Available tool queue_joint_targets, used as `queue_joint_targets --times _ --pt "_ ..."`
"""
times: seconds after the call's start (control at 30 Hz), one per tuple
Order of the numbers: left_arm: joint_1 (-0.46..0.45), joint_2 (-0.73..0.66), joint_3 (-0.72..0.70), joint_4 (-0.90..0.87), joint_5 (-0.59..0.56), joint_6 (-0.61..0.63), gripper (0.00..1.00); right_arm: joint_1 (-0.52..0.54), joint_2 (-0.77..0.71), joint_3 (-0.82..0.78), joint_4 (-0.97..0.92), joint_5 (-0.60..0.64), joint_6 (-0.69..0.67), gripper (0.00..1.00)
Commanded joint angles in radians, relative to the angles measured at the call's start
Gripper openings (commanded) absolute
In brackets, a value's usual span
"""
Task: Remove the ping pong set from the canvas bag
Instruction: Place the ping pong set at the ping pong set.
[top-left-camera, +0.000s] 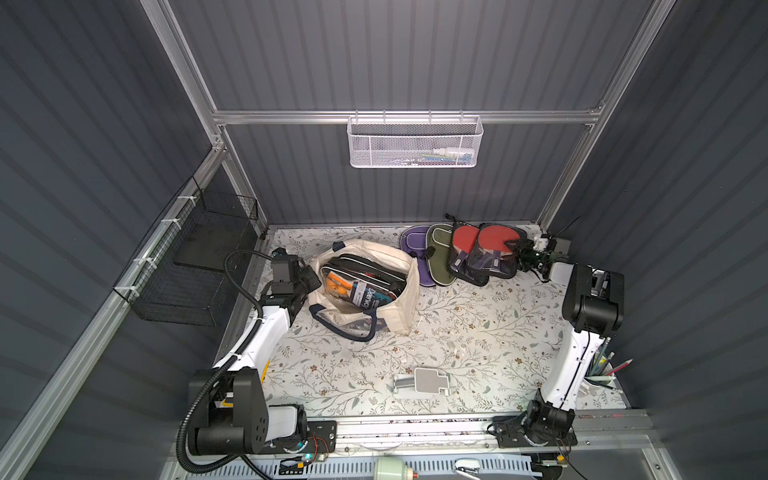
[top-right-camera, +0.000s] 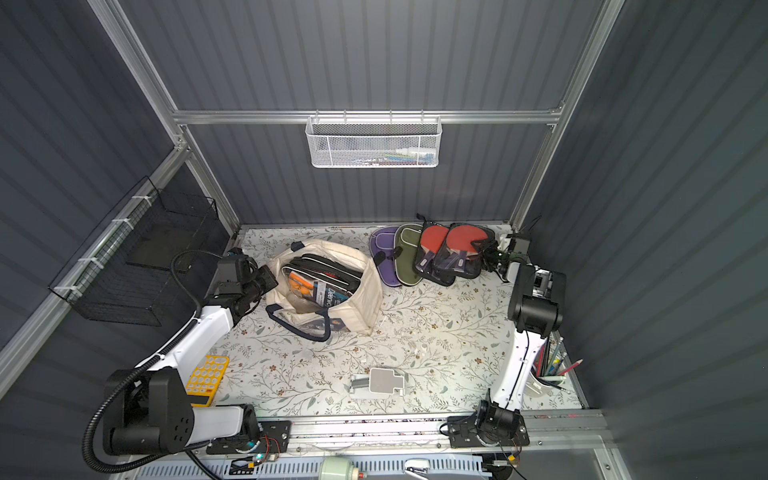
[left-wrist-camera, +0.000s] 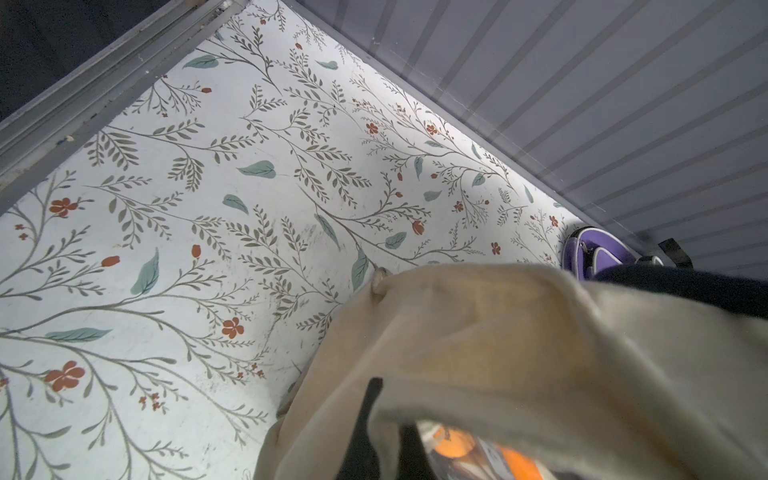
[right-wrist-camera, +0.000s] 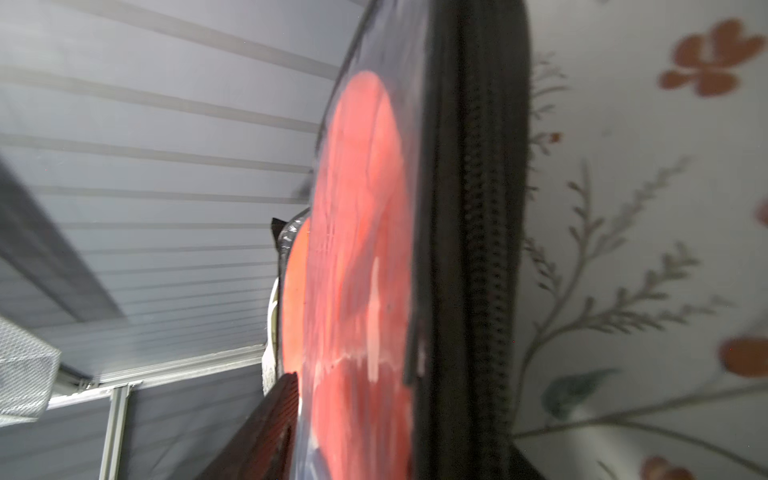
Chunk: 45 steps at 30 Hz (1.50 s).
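Observation:
The cream canvas bag (top-left-camera: 405, 291) (top-right-camera: 368, 291) stands open at the back left of the table. A ping pong set (top-left-camera: 361, 286) (top-right-camera: 320, 286) lies inside it, a black-edged clear case with orange balls (left-wrist-camera: 453, 444). My left gripper (top-left-camera: 309, 282) (top-right-camera: 270, 282) (left-wrist-camera: 390, 415) is shut on the bag's left rim, and cream cloth (left-wrist-camera: 498, 353) runs between its black fingers. My right gripper (top-left-camera: 524, 254) (top-right-camera: 490, 253) (right-wrist-camera: 407, 415) is at the back right. Its jaws stand apart on either side of the edge of a red-paddle case (top-left-camera: 496, 249) (right-wrist-camera: 357, 249).
A purple case (top-left-camera: 415, 249), a green case (top-left-camera: 440, 253) and another red-paddle case (top-left-camera: 467, 249) overlap along the back wall. A white stand (top-left-camera: 422, 380) lies near the front. A pencil cup (top-left-camera: 598, 370) is at the right edge and a yellow calculator (top-right-camera: 205, 378) at the front left. A black wire basket (top-left-camera: 195, 257) hangs on the left wall.

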Motion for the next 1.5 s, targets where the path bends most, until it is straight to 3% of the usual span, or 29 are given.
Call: queue_joint_targets --times 0.0,0.43,0.67,1.2,1.47 --pt "0.010 0.011 -0.020 -0.033 -0.011 0.012 0.00 -0.002 -0.036 0.040 -0.060 0.038 -0.071 0.60" --pt "0.010 0.007 -0.018 -0.037 -0.014 0.013 0.00 0.000 -0.047 0.087 -0.238 0.135 -0.207 0.78" --pt "0.010 0.010 -0.018 -0.035 -0.011 0.011 0.00 0.035 -0.053 0.166 -0.412 0.276 -0.336 0.89" --pt "0.010 0.005 -0.020 -0.035 -0.015 0.012 0.00 0.139 0.044 0.449 -0.824 0.610 -0.494 0.94" --pt "0.010 0.005 -0.022 -0.030 -0.012 0.009 0.00 0.153 0.112 0.562 -0.957 0.690 -0.536 0.96"
